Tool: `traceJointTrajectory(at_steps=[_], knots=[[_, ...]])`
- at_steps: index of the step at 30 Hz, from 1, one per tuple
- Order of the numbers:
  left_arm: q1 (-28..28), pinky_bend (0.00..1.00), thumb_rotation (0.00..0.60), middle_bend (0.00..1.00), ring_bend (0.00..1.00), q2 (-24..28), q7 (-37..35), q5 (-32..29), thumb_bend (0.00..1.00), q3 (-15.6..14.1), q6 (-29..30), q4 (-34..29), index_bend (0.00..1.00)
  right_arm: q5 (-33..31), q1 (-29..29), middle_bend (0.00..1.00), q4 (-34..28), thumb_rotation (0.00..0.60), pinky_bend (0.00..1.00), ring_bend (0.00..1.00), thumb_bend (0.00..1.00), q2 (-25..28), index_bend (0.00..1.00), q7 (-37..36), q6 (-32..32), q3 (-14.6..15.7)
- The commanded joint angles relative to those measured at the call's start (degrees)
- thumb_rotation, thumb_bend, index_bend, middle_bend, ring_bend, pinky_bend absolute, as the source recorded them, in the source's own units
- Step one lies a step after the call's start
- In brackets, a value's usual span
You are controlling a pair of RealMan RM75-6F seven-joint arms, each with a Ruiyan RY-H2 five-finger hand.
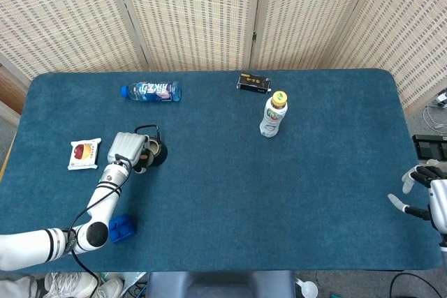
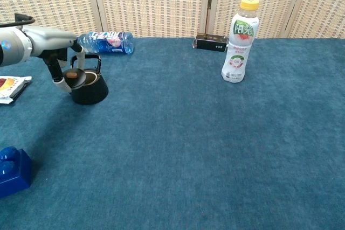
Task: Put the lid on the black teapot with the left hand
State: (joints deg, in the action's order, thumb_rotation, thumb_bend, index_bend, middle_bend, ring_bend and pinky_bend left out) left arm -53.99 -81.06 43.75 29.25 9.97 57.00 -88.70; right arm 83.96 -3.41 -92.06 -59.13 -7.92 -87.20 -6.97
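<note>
The lid [image 2: 74, 77] is held just above the left rim of the black teapot [image 2: 90, 90], gripped between the fingers of the left hand [image 2: 60, 52]; in the chest view it is seen tilted slightly, not seated on the opening; the teapot stands upright on the blue table [image 1: 230, 179] toward its left side, its wire handle [image 2: 91, 62] raised; in the head view the left hand [image 1: 126, 149] is seen partly covering the teapot [image 1: 154, 152] from the left; a snack packet [image 1: 84, 153] lies to the left of the hand, and a blue block [image 1: 121, 227] lies near the front edge beside the left arm; a water bottle [image 1: 152, 91] lies on its side behind the teapot; a drink bottle with a yellow cap [image 1: 274, 114] stands upright well to the right, with a small black box [image 1: 253, 83] behind it; the right hand [image 1: 426, 197] is seen at the table's right edge, holding nothing, its fingers spread
</note>
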Motion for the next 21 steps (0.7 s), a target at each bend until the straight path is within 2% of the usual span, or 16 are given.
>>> traceJointTrajectory(at_steps=[1, 10, 21], knots=[[-0.6, 1.00, 0.600, 1.00, 1.00, 0.1, 0.5, -0.8, 0.04, 0.2, 0.0, 0.2, 0.49, 0.0, -0.1, 0.50, 0.1, 0.600, 0.50, 0.38, 0.15, 0.0, 0.67, -0.1, 0.1, 0.0], [-3.2, 1.00, 0.600, 1.00, 1.00, 0.1, 0.9, -6.6, 0.04, 1.1, -3.3, 2.9, 0.49, -0.4, -0.3, 0.50, 0.5, 0.600, 0.50, 0.38, 0.15, -0.2, 0.67, -0.4, 0.6, -0.1], [-5.3, 1.00, 0.600, 1.00, 1.00, -1.4, 0.6, -7.7, 0.04, 0.6, -4.5, 5.8, 0.50, -0.7, -0.4, 0.50, 0.8, 0.600, 0.50, 0.38, 0.15, -0.2, 0.67, -0.7, 0.9, -0.2]])
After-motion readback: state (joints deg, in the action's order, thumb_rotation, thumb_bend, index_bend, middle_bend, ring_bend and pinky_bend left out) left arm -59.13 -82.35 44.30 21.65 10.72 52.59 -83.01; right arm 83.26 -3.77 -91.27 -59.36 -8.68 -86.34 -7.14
